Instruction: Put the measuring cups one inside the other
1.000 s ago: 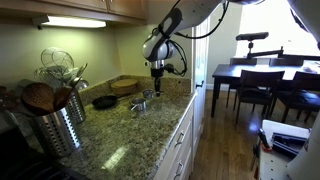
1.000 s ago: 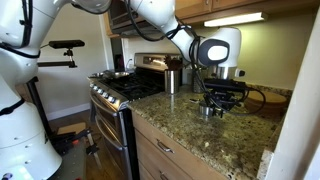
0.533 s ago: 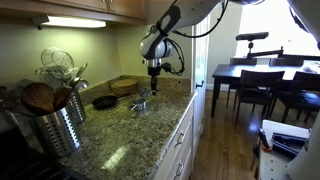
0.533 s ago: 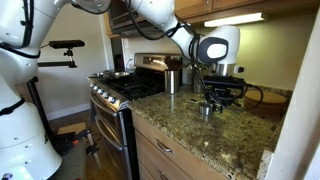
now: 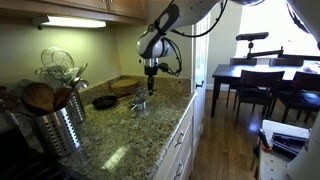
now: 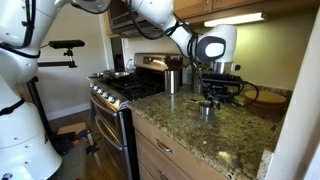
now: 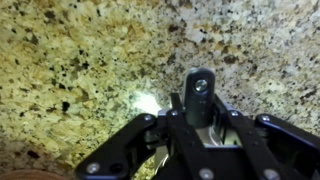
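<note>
My gripper [image 5: 150, 80] hangs over the granite counter, also seen in an exterior view [image 6: 216, 92]. In the wrist view the jaws [image 7: 196, 135] are closed around a shiny silver piece, which looks like a measuring cup [image 7: 213, 133] held by its handle. Most of it is hidden by the fingers. One more silver measuring cup sits on the counter just below and in front of the gripper. It also shows in an exterior view [image 6: 206, 107].
A small black pan [image 5: 104, 101] and a wooden board [image 5: 126, 85] lie behind the cups. A ribbed steel utensil holder [image 5: 55, 125] stands at the near end of the counter. A stove [image 6: 125, 88] and a table with chairs [image 5: 255, 80] are beside it.
The gripper has risen a little and shifted along the counter toward the wall, closer to the cup lying below it. Its jaws stay closed.
</note>
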`<state>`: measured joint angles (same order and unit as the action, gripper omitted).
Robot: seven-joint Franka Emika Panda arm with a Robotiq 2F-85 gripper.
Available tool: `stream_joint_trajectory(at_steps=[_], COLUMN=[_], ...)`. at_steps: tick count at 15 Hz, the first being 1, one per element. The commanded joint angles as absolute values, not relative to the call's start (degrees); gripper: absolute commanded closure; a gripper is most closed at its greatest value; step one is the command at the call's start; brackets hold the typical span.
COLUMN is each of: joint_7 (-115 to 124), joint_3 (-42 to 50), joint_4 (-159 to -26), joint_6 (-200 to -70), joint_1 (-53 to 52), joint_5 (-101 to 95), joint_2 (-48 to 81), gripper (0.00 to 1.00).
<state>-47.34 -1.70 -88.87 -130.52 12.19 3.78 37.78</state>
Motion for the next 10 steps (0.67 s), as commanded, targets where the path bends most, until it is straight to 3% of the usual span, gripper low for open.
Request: stream_joint_trajectory(at_steps=[1,10], joint_7=[-47.35,-48.39], joint_3=[-3.07,-4.93], joint_4=[-90.59,-90.63], joint_6=[-130.43,-128.8], joint_1=[12.9,12.5], joint_5=[4.41,4.35], joint_2=[35.57,36.16], gripper=[0.87,0.87])
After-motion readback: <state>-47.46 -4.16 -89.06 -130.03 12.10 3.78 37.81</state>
